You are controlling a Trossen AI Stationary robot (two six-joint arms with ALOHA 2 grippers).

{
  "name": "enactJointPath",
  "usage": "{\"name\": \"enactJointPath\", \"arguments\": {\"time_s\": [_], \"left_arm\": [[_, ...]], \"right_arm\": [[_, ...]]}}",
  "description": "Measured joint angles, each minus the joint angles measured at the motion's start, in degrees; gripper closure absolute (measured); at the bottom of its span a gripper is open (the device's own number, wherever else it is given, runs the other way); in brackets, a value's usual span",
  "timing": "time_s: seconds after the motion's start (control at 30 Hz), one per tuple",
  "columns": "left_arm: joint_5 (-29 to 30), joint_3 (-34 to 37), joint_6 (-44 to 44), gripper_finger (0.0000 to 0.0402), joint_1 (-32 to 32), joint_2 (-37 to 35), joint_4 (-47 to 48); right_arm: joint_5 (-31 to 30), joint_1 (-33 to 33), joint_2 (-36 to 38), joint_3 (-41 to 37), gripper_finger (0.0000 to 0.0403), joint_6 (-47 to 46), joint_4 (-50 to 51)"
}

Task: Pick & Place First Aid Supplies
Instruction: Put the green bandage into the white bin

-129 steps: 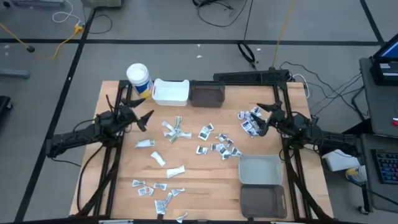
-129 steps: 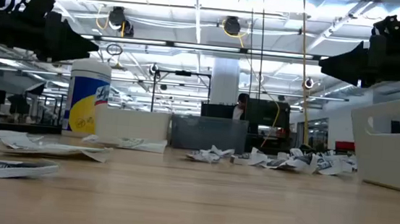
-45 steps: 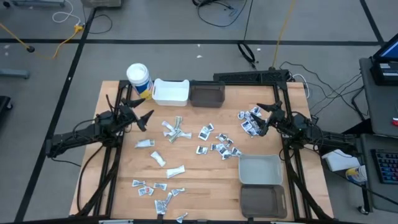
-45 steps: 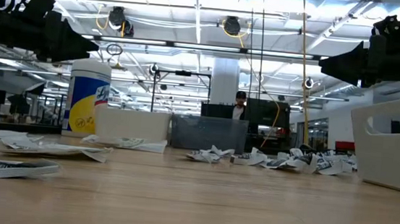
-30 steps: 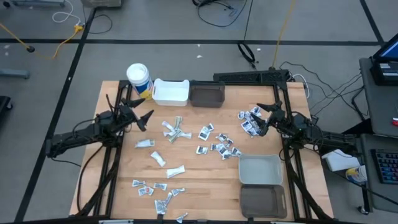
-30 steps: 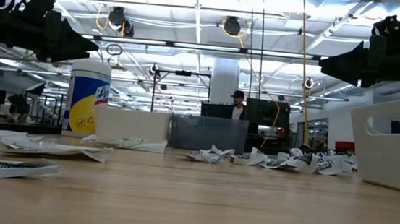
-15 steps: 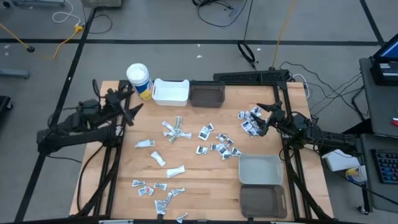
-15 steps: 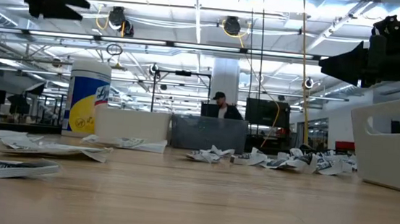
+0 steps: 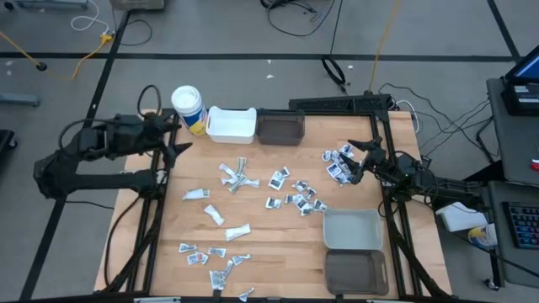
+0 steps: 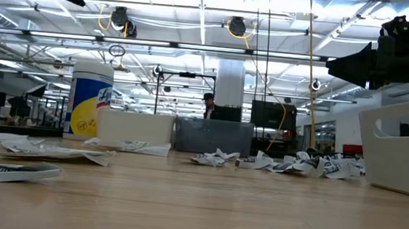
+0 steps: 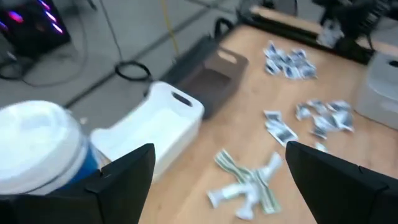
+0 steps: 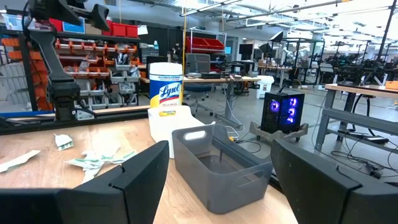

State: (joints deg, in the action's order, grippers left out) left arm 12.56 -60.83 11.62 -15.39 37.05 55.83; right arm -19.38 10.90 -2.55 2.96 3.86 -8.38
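The first aid supplies [image 9: 286,192] lie scattered loose over the wooden table [image 9: 278,252]: one heap of small printed squares sits near the table's right edge by the right gripper [image 9: 357,162], a looser spread runs across the middle, a few long white sachets lie left of centre, and another cluster sits at the near edge. None of them is in a bin or in a gripper. The left gripper [image 9: 173,139] hangs raised above the table's far left corner, close beside the white wipes canister [image 9: 188,108] with its yellow band, its two fingers spread wide apart and holding nothing (in the left wrist view the canister's white lid, the white bin and the dark bin show beyond the fingers). The right gripper hovers over the right-hand heap of packets, its fingers likewise wide apart and empty. Along the far edge the white bin [image 9: 231,124] and a dark bin [image 9: 280,128] stand side by side, touching or nearly so. Near the right front corner a grey bin [image 9: 352,230] and a second dark bin [image 9: 356,273] stand one behind the other. In the low view a person [image 10: 209,106] shows in the room well beyond the table.
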Motion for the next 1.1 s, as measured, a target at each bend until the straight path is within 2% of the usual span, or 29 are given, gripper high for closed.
{"name": "enactJointPath", "arguments": {"time_s": [0.3, 0.57, 0.97, 1.1], "left_arm": [[-10.3, -11.4, 2.1, 0.0036, 2.2, 10.6, 10.5], [-15.8, -17.7, 5.3, 0.0036, 5.6, 17.2, 20.1], [-30.2, -18.6, 18.8, 0.0036, 9.6, 26.4, 26.4], [-31.2, -18.6, 20.3, 0.0036, 10.6, 28.9, 26.3]], "right_arm": [[0.0, 0.0, 0.0, 0.0, 0.0124, 0.0, 0.0], [0.0, 0.0, 0.0, 0.0, 0.0124, 0.0, 0.0], [0.0, 0.0, 0.0, 0.0, 0.0124, 0.0, 0.0], [0.0, 0.0, 0.0, 0.0, 0.0124, 0.0, 0.0]]}}
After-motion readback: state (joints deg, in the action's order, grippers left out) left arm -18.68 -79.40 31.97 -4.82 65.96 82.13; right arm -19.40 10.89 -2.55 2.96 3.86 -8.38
